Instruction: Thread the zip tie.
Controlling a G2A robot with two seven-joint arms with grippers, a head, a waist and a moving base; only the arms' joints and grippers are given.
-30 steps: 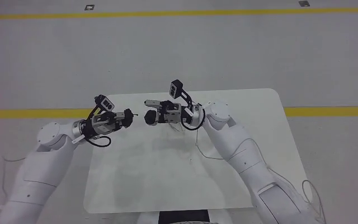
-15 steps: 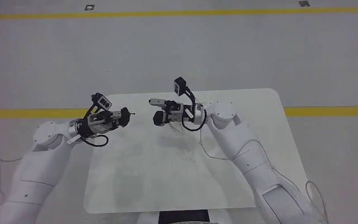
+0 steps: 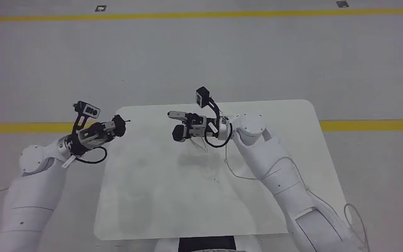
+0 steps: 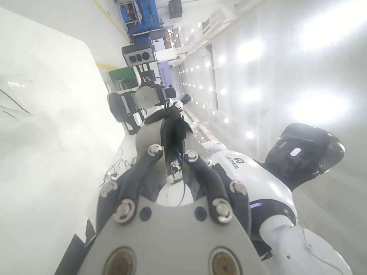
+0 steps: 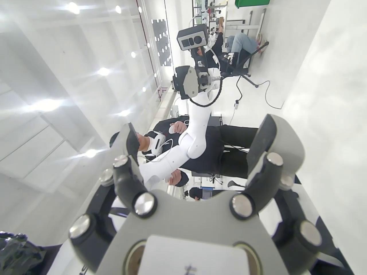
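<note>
Table [image 3: 189, 208]: white top, both of your arms are raised over its far half. Thin dark strands [image 4: 13, 102] lie on the surface, too faint to identify. Right gripper [image 3: 176, 125]: held above the table, its fingers pointing towards the left arm. In the right wrist view the right gripper [image 5: 197, 141] has its fingers spread wide with nothing between the pads. Left gripper [image 3: 118, 125]: sits at the table's far left corner, well apart from the right one. In the left wrist view the left gripper [image 4: 171, 141] has its fingers pinched narrow on the zip tie [image 4: 175, 121], a black strip sticking out past the fingertips. From above, the zip tie [image 3: 127, 120] shows as a short dark tip pointing towards your right gripper. Beyond the table: one yellow floor line [image 3: 359, 125] level with the far edge, and a second yellow line [image 3: 189, 15] farther off.
</note>
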